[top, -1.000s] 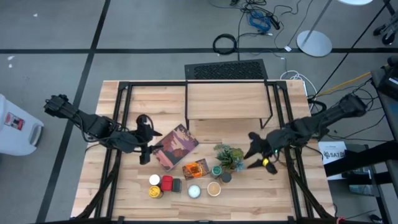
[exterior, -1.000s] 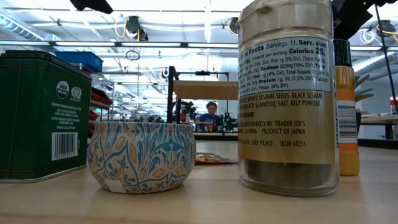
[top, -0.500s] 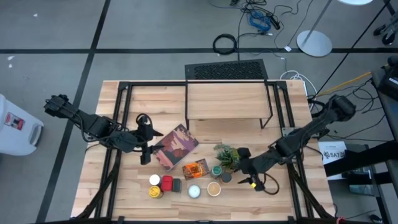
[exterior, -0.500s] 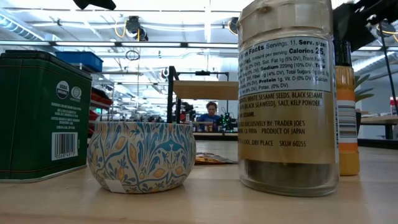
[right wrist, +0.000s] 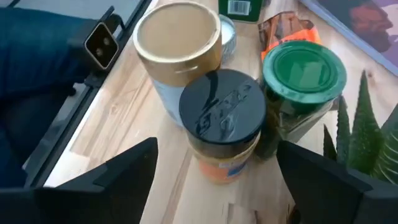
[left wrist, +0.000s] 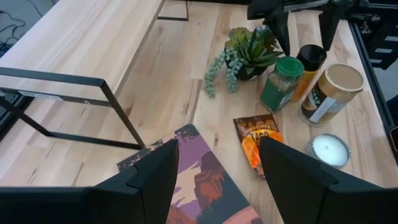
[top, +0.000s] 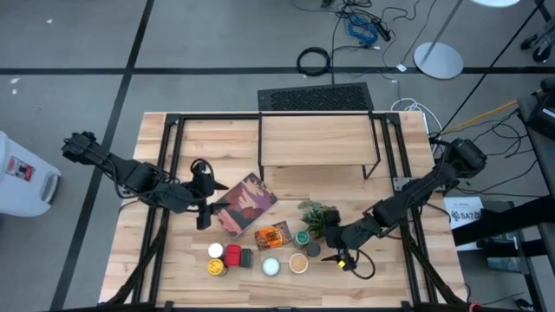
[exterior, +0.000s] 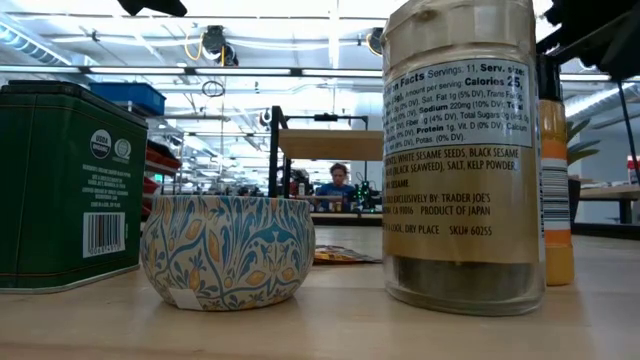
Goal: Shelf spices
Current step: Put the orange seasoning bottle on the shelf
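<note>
The dark-capped jar stands upright in the spice cluster on the front part of the surface, touching or nearly touching the green-lidded jar and just beside the tan-lidded jar, w/ the potted plant right behind. Right gripper sits low beside it, fingers spread wide & empty, one each side of the cap in the right wrist view. Judgement: step in hand is grasping this jar. To do it well, come in square on the body, below the cap, & close only once both pads clear the neighbours; a skewed approach could tip the green one or snag the plant leaves. Contents: dark-capped jar shows an orange body, prob. powder; green-lidded one looks dark green inside; tan-lidded one reads as sesame/seaweed mix in the low view. The shelf stands bare at the back, well apart. Left gripper waits over the maroon book, fingers apart, nothing held.
</note>
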Robot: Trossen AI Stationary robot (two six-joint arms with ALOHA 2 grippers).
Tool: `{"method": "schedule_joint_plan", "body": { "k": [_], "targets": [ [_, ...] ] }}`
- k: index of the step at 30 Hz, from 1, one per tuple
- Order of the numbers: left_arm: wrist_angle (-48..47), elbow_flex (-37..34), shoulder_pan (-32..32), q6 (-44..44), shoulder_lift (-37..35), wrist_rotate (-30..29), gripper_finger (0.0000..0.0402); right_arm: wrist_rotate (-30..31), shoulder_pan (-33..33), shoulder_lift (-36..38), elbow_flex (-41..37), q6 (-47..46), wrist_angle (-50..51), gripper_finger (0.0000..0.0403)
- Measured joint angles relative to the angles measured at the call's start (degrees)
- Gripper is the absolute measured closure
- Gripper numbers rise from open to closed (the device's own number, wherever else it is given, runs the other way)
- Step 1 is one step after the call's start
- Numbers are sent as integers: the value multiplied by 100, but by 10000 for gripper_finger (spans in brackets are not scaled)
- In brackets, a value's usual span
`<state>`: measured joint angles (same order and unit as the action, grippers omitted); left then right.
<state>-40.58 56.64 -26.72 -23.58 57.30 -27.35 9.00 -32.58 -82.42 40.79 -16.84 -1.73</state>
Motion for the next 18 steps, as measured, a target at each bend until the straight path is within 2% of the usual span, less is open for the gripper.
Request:
{"method": "schedule_joint_plan", "body": {
  "k": [13,18],
  "targets": [
    [135,0,0,145,243,2,167,206,36,-408,3,-10,-847,83],
    [285,0,0,150,299,4,167,505,50,-632,16,-113,-950,89]
  ]
}}
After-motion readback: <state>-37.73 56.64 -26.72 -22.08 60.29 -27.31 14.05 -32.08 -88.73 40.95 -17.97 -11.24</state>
